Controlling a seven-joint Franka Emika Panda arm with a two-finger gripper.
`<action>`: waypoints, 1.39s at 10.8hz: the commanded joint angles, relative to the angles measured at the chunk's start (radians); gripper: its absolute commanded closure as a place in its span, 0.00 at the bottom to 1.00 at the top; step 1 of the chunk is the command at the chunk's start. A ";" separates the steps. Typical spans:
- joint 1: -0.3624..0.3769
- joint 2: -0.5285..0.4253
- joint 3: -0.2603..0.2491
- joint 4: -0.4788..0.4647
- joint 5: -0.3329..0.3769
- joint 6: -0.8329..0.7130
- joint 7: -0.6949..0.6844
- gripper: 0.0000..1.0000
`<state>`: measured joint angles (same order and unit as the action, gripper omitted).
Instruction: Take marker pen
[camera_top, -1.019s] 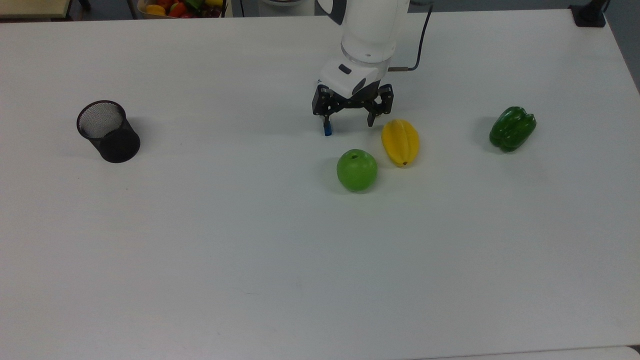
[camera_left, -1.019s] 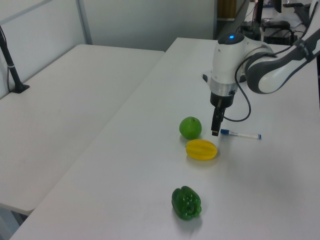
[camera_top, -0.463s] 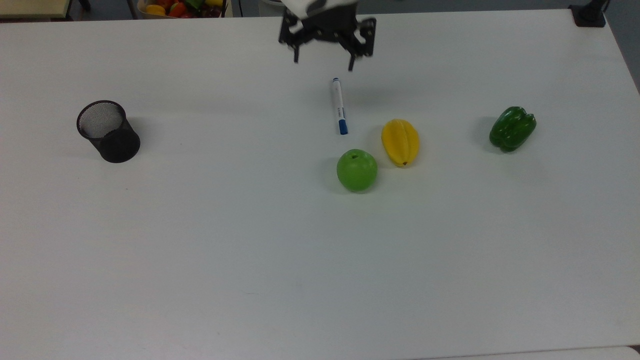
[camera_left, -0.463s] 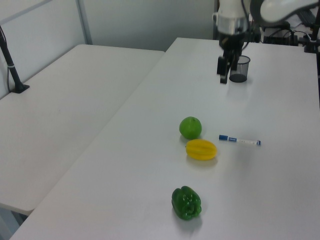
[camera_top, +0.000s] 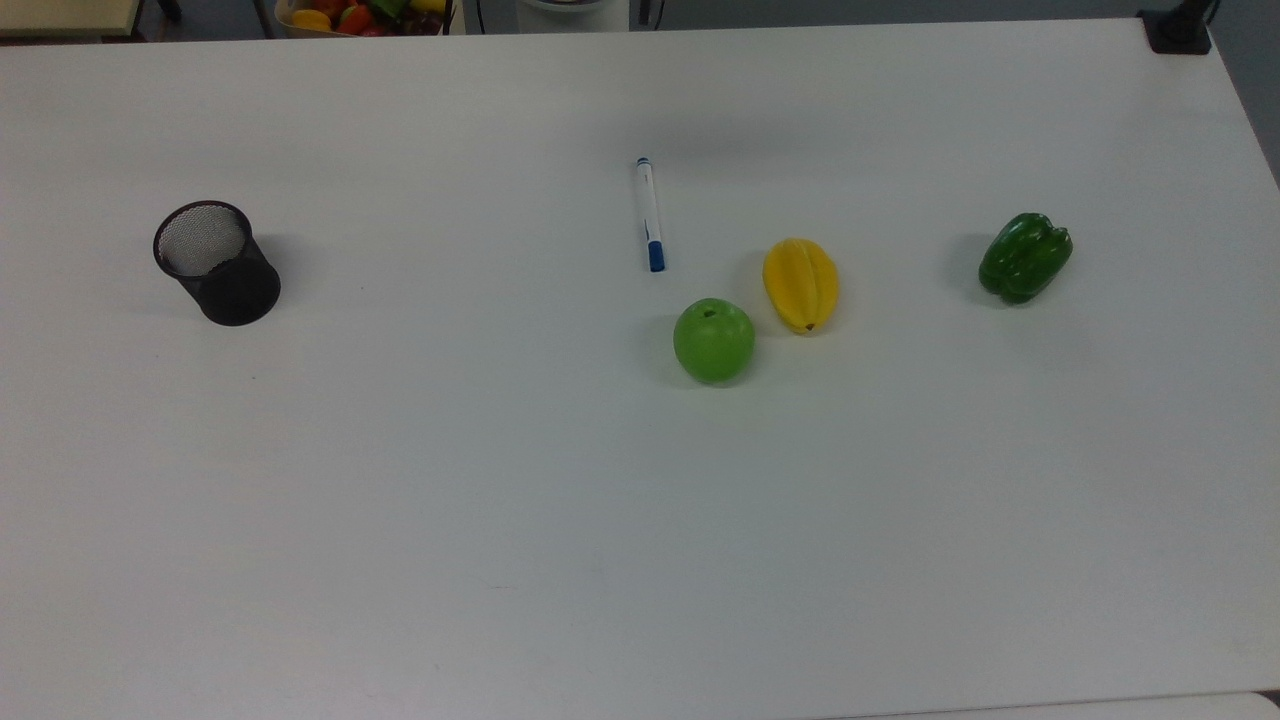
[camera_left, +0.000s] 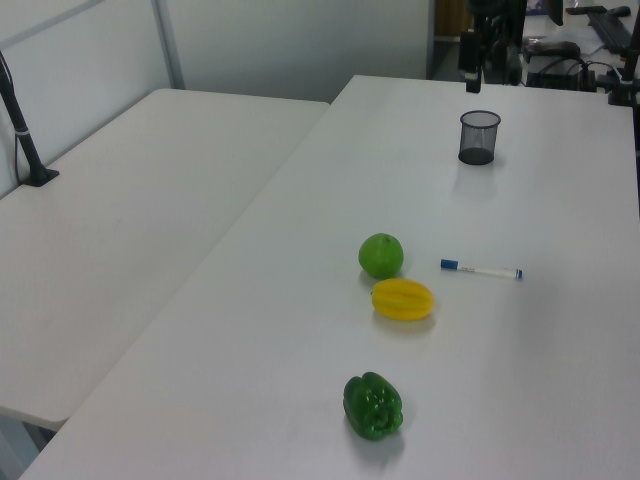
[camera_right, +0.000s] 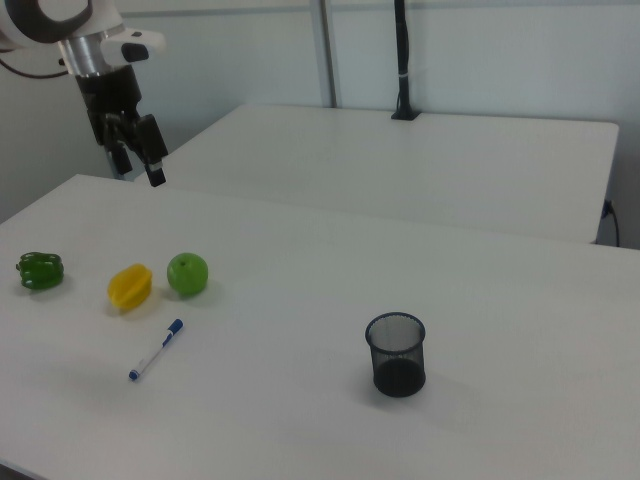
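Note:
The marker pen (camera_top: 650, 214) lies flat on the white table (camera_top: 420, 500), its blue cap pointing toward the green apple (camera_top: 714, 340). It also shows in the left view as marker pen (camera_left: 481, 270) and in the right view as marker pen (camera_right: 156, 349). Nothing touches it. My gripper (camera_right: 140, 167) hangs high above the table's far left corner in the right view, well away from the pen. Its fingers are open and hold nothing.
A yellow star fruit (camera_top: 801, 284) and the apple lie just beside the pen's capped end. A green pepper (camera_top: 1025, 256) sits further to the top view's right. A black mesh cup (camera_top: 216, 262) stands at the top view's left.
The gripper has lifted from right over the pen and drawn back out of the top view, still open. The pen stays on the table, where it lay under the gripper.

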<state>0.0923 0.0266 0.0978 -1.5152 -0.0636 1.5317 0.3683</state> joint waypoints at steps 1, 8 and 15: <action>0.020 -0.059 -0.125 0.000 0.086 -0.031 -0.102 0.00; 0.083 -0.087 -0.262 -0.080 0.143 0.105 -0.451 0.00; 0.018 -0.093 -0.139 -0.128 0.133 0.142 -0.439 0.00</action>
<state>0.1101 -0.0425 -0.0490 -1.6101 0.0692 1.6502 -0.0583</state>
